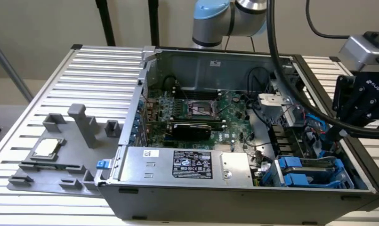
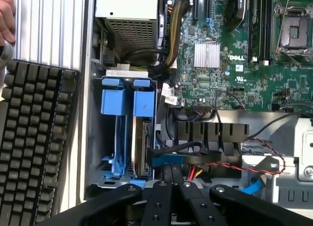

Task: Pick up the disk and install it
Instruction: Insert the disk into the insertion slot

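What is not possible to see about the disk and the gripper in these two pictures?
Disk, wrist view: it stands edge-on in its blue carrier, so the label is hidden.
Disk, exterior view: mostly hidden inside the drive bay.
Gripper, wrist view: its base is cut off by the picture's edge.

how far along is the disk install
Looks done: the disk stands edge-on in its blue carrier inside the case's drive bay. In hand: nothing; the gripper is shut and empty, close to that bay. Left: I cannot tell whether the disk is pushed fully home.
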{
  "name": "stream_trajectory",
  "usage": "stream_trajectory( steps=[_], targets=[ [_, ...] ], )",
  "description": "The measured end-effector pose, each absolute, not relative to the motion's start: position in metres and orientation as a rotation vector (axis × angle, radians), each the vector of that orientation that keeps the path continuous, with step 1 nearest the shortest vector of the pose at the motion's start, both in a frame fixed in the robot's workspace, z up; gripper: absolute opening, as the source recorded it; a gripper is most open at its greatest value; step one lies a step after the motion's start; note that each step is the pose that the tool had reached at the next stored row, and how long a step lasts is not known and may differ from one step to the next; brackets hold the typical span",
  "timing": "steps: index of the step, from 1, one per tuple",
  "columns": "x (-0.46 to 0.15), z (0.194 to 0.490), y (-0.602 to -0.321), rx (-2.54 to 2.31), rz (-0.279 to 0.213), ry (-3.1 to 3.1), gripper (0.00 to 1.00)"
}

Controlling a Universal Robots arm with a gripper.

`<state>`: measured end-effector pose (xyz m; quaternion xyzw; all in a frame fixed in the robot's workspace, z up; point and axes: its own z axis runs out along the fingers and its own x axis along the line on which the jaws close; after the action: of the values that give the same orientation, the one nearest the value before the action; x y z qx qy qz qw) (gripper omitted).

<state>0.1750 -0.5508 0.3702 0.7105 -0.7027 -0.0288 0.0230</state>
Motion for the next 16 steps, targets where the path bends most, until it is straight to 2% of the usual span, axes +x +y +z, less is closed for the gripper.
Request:
stream_trajectory(
  steps=[11,12,16],
  targets=[
    [0.177,0.351,-0.55,2.199,-0.09,-2.175,0.0],
    [0.176,0.35,-0.55,2.199,-0.089,-2.175,1.0],
    [0.171,0.349,-0.549,2.199,-0.089,-2.175,1.0]
  ],
)
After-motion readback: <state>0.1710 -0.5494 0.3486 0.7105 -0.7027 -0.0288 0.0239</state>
